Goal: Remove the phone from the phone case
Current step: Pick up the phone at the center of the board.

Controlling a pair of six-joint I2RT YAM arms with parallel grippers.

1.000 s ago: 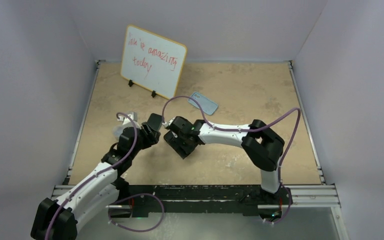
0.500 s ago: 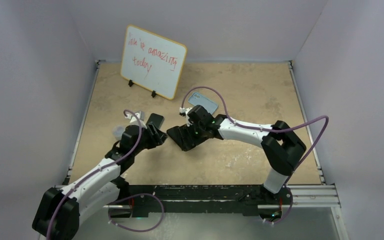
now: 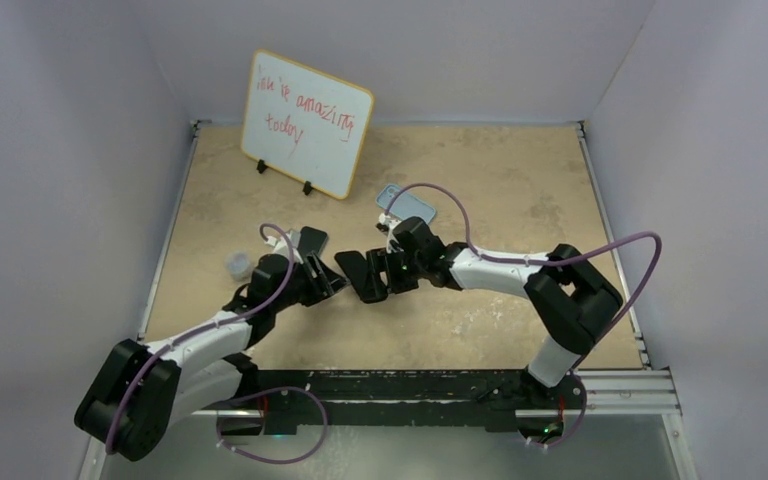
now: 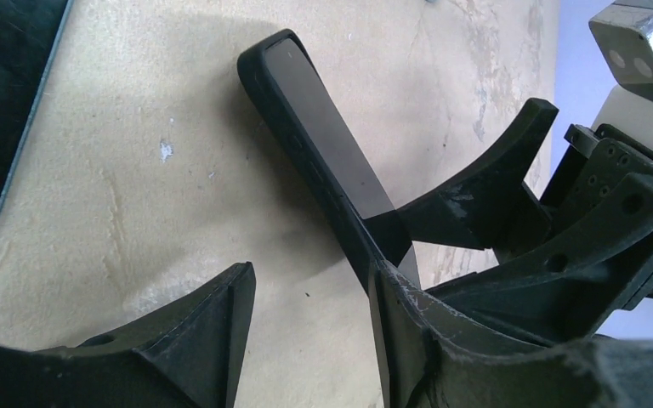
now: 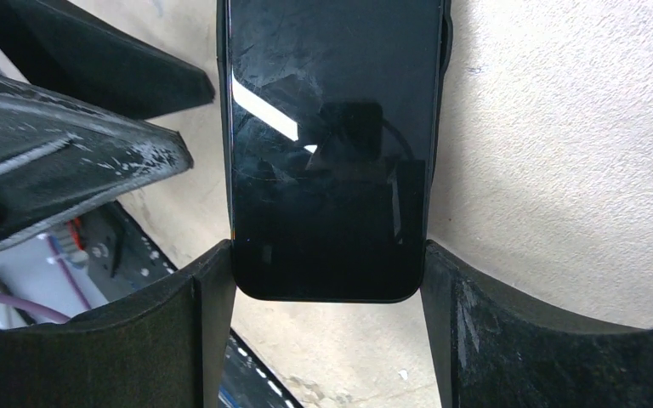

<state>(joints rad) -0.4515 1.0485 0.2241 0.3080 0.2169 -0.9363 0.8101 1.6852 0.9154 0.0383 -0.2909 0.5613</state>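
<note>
Mid-table, your right gripper (image 5: 327,255) clamps the phone (image 5: 332,127) by its sides. The left gripper (image 4: 310,280) hangs open with one finger against the edge. Judging from this, the separating step comes next: hook the phone case (image 4: 306,149) rim and peel it off.

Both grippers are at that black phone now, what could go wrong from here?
The right gripper clamps the phone across one end only, so a push from the side could twist it loose. The left gripper is open, one finger tight against the phone's edge right beside the right gripper's finger, so the two could collide or jam.
</note>
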